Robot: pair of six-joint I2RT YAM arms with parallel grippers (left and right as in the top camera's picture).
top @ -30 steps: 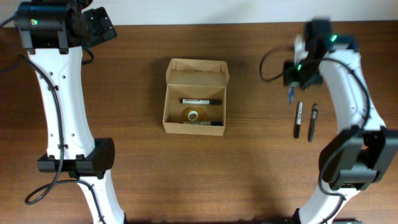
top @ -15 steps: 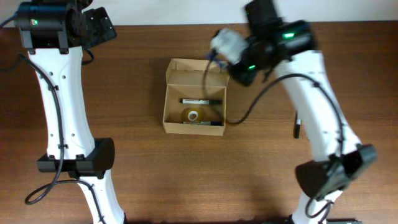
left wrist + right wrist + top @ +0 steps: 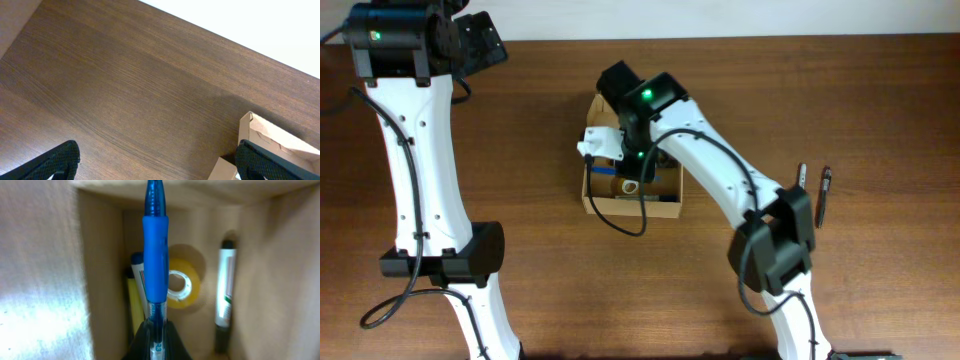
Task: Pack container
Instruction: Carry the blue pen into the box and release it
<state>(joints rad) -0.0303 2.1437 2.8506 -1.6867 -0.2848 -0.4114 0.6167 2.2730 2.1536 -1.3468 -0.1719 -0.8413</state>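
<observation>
Right claw (image 3: 155, 345): pressed together on the lower barrel of a blue pen (image 3: 155, 255), pinching it. In the right wrist view the pen ran straight up the middle of the frame, rubber grip sleeve above the claw, tip pointing into the open cardboard box (image 3: 632, 206).

Box contents seen past the pen:
- a yellow tape roll (image 3: 186, 286) lying flat on the floor of the box, partly behind the pen
- a white marker (image 3: 225, 292) with a dark cap along the right-hand wall
- a yellow pen (image 3: 134, 297) and a white marker with a blue end along the left-hand wall, just beside the tape roll

Overhead: the right arm reached up from the near edge, wrist directly above the box and hiding most of its interior. The box sat near the middle of the counter (image 3: 550, 270), toward the far edge, flap lid open at the far side.

Right of the box, well apart from it, one dark pen (image 3: 801, 176) and a second (image 3: 823, 196) lay side by side on the wood, the first partly under the arm's elbow.

Left claw (image 3: 160, 167): spread wide, nothing between the fingers, hovering over bare wood at the far left corner. A corner of the box showed at the lower right of its view
</observation>
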